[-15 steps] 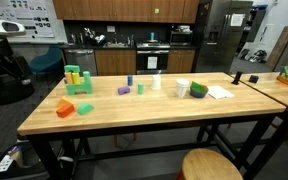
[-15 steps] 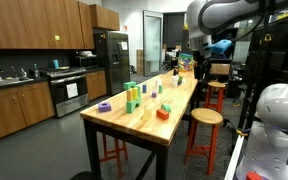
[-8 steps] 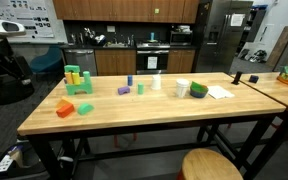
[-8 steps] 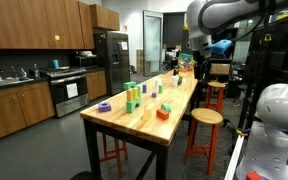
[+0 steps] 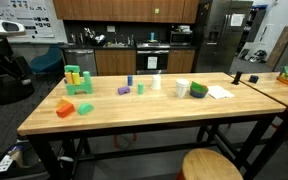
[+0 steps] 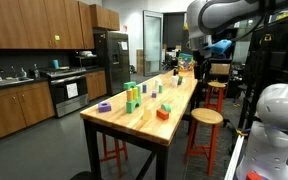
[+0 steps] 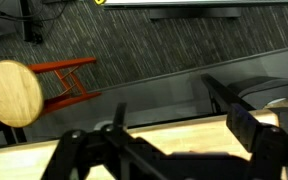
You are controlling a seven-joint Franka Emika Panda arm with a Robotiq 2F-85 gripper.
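Table (image 7: 14,160) shows as a strip of pale wood along the bottom of the wrist view, just under the gripper (image 7: 166,100). The gripper's two dark fingers stand wide apart, released, holding and touching nothing (only floor (image 7: 164,50) and the table's edge show between them). A round stool (image 7: 12,93) with red legs stands on that floor, near the table's edge.

In an exterior view the table (image 5: 134,125) lies with its long axis running left to right. A white cup (image 5: 181,88) and a green bowl (image 5: 198,90) stand just beside each other toward its right end (what is in them is too small to tell). Green blocks (image 5: 77,80) stand toward the left end.

In an exterior view the table (image 6: 144,120) points its long axis away from the camera. The arm (image 6: 224,12) hangs over its right edge, and the gripper cannot be made out there.
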